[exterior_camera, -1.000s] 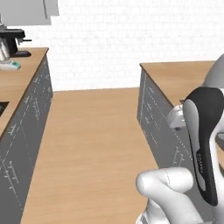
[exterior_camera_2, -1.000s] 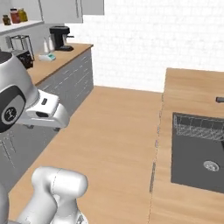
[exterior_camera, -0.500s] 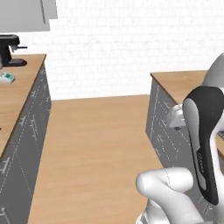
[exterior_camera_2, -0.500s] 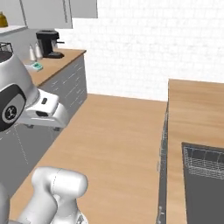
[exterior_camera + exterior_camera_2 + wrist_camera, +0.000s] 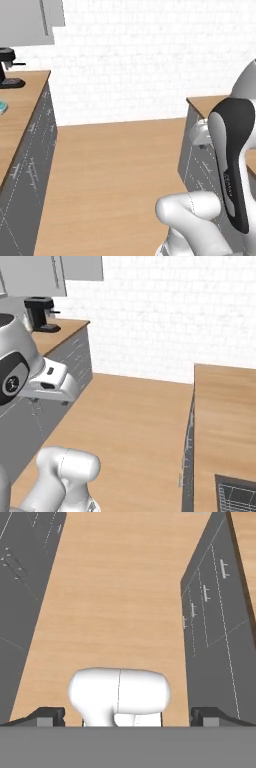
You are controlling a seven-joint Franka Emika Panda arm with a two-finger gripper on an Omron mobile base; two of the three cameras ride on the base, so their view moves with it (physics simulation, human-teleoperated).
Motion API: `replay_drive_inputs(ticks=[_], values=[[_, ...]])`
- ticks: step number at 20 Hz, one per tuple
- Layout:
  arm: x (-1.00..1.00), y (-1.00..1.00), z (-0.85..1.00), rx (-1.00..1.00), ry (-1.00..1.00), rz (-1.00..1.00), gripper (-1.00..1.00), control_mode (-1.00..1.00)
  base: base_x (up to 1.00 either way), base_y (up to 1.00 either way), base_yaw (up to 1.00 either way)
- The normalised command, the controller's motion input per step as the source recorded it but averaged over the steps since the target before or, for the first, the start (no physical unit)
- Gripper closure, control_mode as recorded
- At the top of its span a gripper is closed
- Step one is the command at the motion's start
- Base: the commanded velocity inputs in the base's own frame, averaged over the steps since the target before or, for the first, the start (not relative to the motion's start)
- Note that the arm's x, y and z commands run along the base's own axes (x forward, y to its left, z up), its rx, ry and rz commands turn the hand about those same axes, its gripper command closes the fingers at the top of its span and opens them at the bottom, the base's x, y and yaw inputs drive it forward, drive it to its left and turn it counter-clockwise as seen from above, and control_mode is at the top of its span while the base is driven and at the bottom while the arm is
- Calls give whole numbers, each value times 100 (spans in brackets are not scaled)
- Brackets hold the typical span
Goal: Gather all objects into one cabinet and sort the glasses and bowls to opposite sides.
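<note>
1. Gripper (image 5: 127,716): fingertips (image 5: 44,716) at the bottom edge of the hand view, set wide apart, released, nothing between them; wood floor (image 5: 120,597) beyond.
2. Arm in lower right of the left base view, lower left of the right base view.
3. Grey drawer fronts (image 5: 30,165) flank the floor on both sides.
4. Island counter (image 5: 225,406) at right of the right base view; dark sink (image 5: 237,496) at its lower right corner.
5. Left counter (image 5: 20,107): small teal item (image 5: 2,106) at the left edge of the left base view, kind unclear; coffee machine (image 5: 40,313) farther back.
6. Cabinet (image 5: 47,275) upper left, above the coffee machine, doors closed.
7. White brick wall (image 5: 145,55) farthest.
</note>
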Motion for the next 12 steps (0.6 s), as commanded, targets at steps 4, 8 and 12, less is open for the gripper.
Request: replay_drive_inputs(ticks=[4,8,12], values=[[0,0,0,0,0,0,-100,100,71,2,6],[0,0,0,0,0,0,-100,100,91,0,4],[0,0,0,0,0,0,-100,100,100,3,1]])
